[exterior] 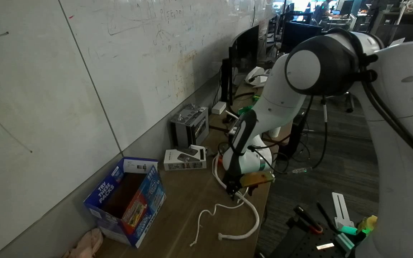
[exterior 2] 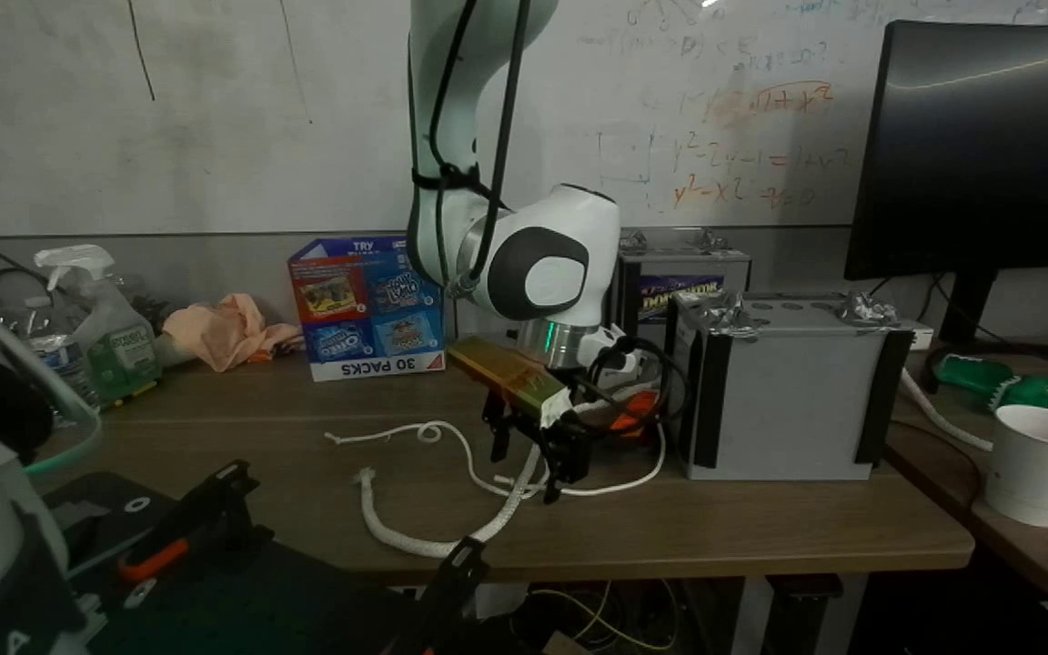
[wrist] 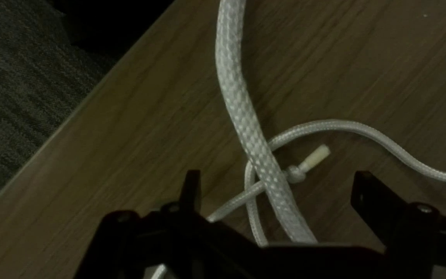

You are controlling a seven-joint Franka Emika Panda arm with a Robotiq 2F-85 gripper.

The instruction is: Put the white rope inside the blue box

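Behind the counter (exterior 2: 242, 400), a whiteboard (exterior 2: 260, 136) is marked with scrawled writing. Well left of the box (exterior 2: 374, 314), in an exterior view, a spray bottle (exterior 2: 119, 332) is seen; just left of the box, a crumpled cloth (exterior 2: 224, 329) is laid. The box itself, blue, is stood with its top open. Right of the box, toward the counter's front edge, a thin rope (wrist: 331, 124) is strewn in loose curves with a thick rope (wrist: 229, 69), both white; the thin one is crossed by the thick one, and its knotted end is shown just past that crossing in the wrist view. Above them, right of the box, the claw (wrist: 278, 177) is held with its fingers (wrist: 190, 190) spread well apart, the crossing framed between them; whether either rope is touched cannot be told. Farther right of the box, an orange thing (exterior 2: 635, 414), grey cases (exterior 2: 783, 391), a monitor (exterior 2: 988, 146) and a cup (exterior 2: 1038, 468) are placed.
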